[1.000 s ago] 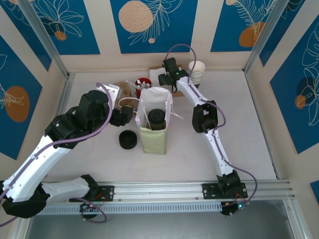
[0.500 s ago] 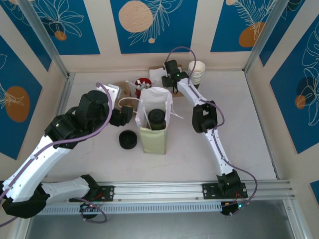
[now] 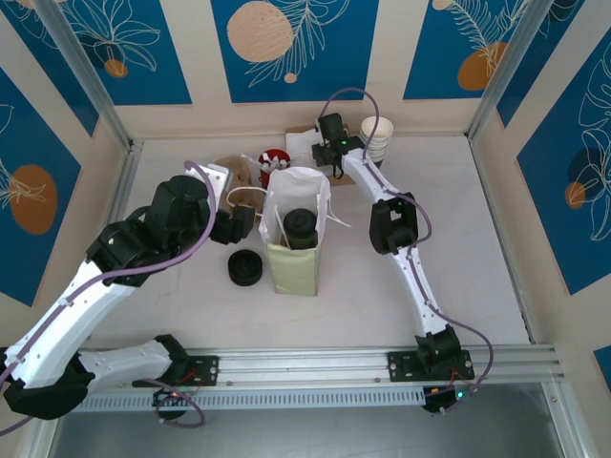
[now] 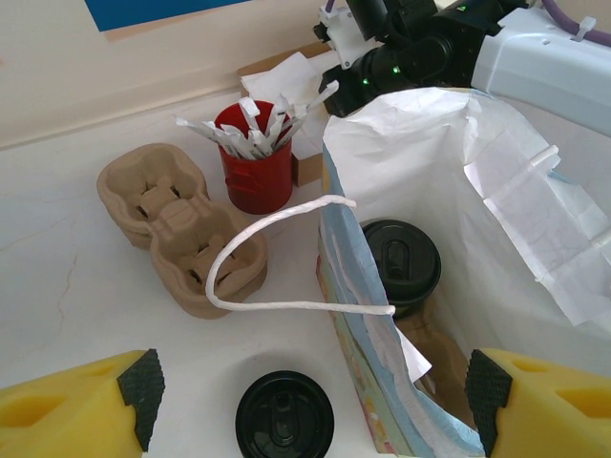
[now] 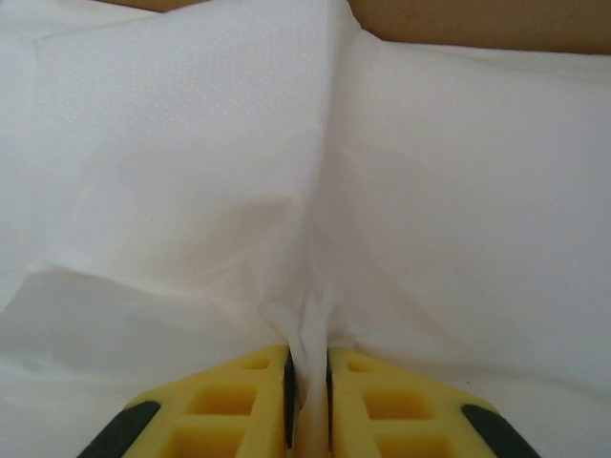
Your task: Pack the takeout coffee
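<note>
Right gripper (image 5: 307, 367): yellow foam fingers pressed together, pinching a raised fold of white paper napkin (image 5: 286, 191).
Left gripper (image 4: 313, 389): fingers spread wide apart and holding nothing, high above the table to the left of the bag.
Takeout coffee (image 4: 401, 265): small paper cup with a round black plastic lid, standing inside the white paper bag with a rope handle (image 4: 420, 162).
Pointing: long axis vertical, lid up toward the bag's open mouth; the bag hides most of the cup's sides.
Beside the bag: stack of black lids (image 4: 284, 417) on the left, brown pulp cup carriers (image 4: 181, 229), red cup of paper-wrapped sticks (image 4: 253, 157).
Surface: white tabletop (image 3: 458, 239) with faint marbling, aluminium rail (image 3: 315, 363) at its near edge.
Room: beige walls with blue leaf-patterned panels (image 3: 286, 48).
</note>
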{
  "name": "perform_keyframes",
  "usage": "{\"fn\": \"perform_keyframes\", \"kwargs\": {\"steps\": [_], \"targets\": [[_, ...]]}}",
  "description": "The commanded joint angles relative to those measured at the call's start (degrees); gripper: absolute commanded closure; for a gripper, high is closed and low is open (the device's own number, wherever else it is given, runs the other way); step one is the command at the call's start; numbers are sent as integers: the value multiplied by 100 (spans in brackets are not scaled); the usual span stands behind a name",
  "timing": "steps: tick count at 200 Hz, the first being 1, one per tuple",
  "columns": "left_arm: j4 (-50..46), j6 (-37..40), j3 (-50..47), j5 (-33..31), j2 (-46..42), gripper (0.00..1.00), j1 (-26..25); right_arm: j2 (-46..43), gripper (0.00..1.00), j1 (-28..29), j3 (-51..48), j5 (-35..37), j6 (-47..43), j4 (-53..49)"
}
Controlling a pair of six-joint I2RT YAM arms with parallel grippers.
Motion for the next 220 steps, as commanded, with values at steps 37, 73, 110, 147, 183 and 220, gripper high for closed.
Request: {"fn": "perform_keyframes", "kwargs": {"steps": [37,73,110,147,183,220], "targets": [[66,101,-32,-88,-72,15,-36,-1010,91,148,274,-5,-48,-124],[114,64,-73,-131,-81,15,-36,-1582,96,222,298,-41,37,-425],[231,4,-211,-275,-98,15,-27,-2387,100,323,399,-60,378,-1003],[449,-110,-383,-506,-81,14,-27,-3425,100,463,362,-434,1364,-1735],[618,-212,-544,-615,-35,13,-30,-4421,100,661,-32,-726,2716,-2212],[773,-287,-727,-567,-83,13,-32,-5496,100,861,-1262,-1647,3766,-1802]]}}
